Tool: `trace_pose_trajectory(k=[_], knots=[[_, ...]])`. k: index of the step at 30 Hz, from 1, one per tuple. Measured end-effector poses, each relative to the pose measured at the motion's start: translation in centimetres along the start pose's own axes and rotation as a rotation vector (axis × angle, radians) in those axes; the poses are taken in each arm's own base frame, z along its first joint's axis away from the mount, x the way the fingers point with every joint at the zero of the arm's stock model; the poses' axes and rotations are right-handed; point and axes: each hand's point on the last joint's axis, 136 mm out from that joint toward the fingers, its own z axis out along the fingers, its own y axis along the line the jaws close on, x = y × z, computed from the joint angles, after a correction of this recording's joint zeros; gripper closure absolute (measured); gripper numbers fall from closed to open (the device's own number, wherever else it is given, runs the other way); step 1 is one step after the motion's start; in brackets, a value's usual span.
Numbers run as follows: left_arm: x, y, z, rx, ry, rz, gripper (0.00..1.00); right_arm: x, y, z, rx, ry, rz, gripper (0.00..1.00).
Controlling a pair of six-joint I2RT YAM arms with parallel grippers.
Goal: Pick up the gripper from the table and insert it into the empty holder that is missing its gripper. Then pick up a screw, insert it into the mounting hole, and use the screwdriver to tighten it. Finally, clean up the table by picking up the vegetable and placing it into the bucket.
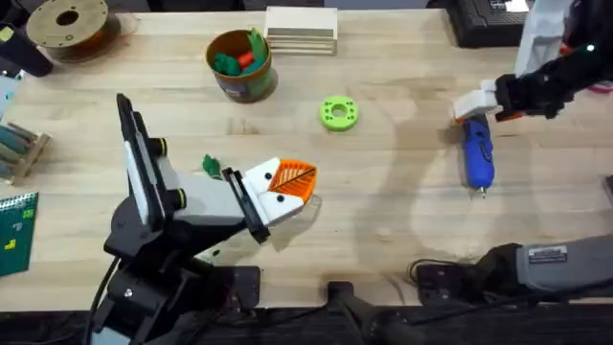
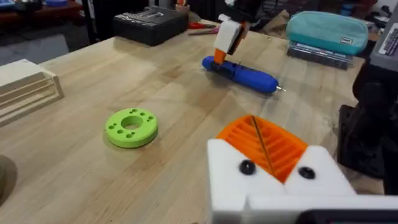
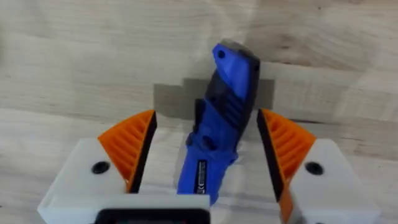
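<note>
Straddling the stubby blue plastic screwdriver (image 3: pixel 219 124) on the wooden bench (image 1: pixel 383 211) at three o'clock, your right gripper (image 3: pixel 208 155) has fingers apart; your left gripper (image 1: pixel 287 184) has orange-padded fingers pressed together.

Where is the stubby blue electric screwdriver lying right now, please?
In the overhead view, the blue electric screwdriver lies on the table's right side, right of the lime-green flat ring, between the right gripper's open fingers.

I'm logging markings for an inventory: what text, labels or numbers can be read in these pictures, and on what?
None can be read.
White label on the right arm: too blurred to read.
Small white print on the screwdriver, between the right hand's open fingers: too small to read.
White tag on the teal case: too blurred to read.
</note>
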Motion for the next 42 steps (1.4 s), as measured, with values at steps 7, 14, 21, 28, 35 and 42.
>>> trace_pose_trajectory(k=[7,14,21,28,35,42], knots=[[0.0,0.0,0.0,0.000,0.000,0.000,0.996,0.6,-1.6,1.8,0.034,0.055,0.014,0.014],[0.0,0.0,0.0,0.000,0.000,0.000,0.996,0.6,-2.6,4.1,0.039,0.087,0.022,0.012],[0.0,0.0,0.0,0.000,0.000,0.000,0.996,0.8,-2.8,4.6,0.046,0.104,0.016,0.083],[0.0,0.0,0.0,0.000,0.000,0.000,0.996,0.5,-3.0,4.6,0.046,0.096,0.014,0.971],[0.0,0.0,0.0,0.000,0.000,0.000,0.996,-1.7,-2.9,1.7,0.065,0.004,-0.003,0.969],[0.0,0.0,0.0,0.000,0.000,0.000,0.996,-5.7,-2.3,-9.6,0.198,-0.348,-0.059,0.969]])
